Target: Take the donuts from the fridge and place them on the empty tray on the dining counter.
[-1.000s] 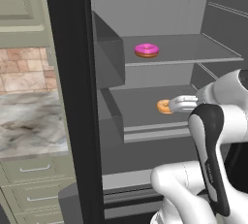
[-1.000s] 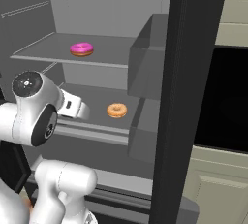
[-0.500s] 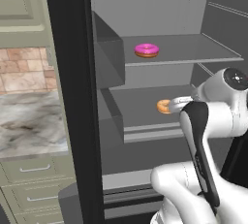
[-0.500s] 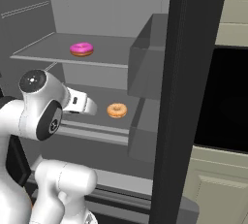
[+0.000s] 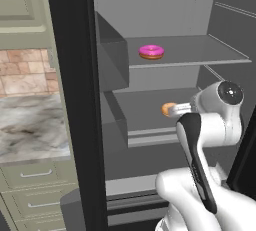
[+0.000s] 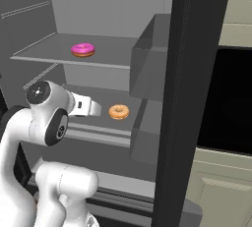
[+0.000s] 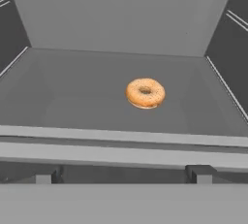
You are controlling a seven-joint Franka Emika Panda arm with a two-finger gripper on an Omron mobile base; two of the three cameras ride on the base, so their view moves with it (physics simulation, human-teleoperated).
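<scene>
The fridge [image 5: 75, 100] stands open, its grey shelves in front of me. A pink-frosted donut [image 5: 151, 51] [image 6: 82, 49] lies on the upper shelf. An orange-tan donut [image 5: 167, 109] [image 6: 118, 111] [image 7: 145, 92] lies on the shelf below. My gripper [image 5: 181, 108] [image 6: 94, 108] [image 7: 125, 173] is level with that lower shelf, just short of its front lip. It points at the orange-tan donut and its jaws are open and hold nothing. In the hand view the donut lies a little beyond the fingertips [image 7: 201, 172]. The tray and the dining counter are out of view.
Grey door bins [image 6: 152, 49] [image 5: 112, 50] jut in at both sides of the shelves. The black fridge door edge [image 6: 187, 98] stands to the right, with a black wall oven [image 6: 226, 103] past it. On the left is a marble counter [image 5: 30, 125] over sage-green drawers.
The arm has swung in and the hand has edged closer to the orange-tan donut on the lower shelf. The jaws stay open. Neither donut has moved.
</scene>
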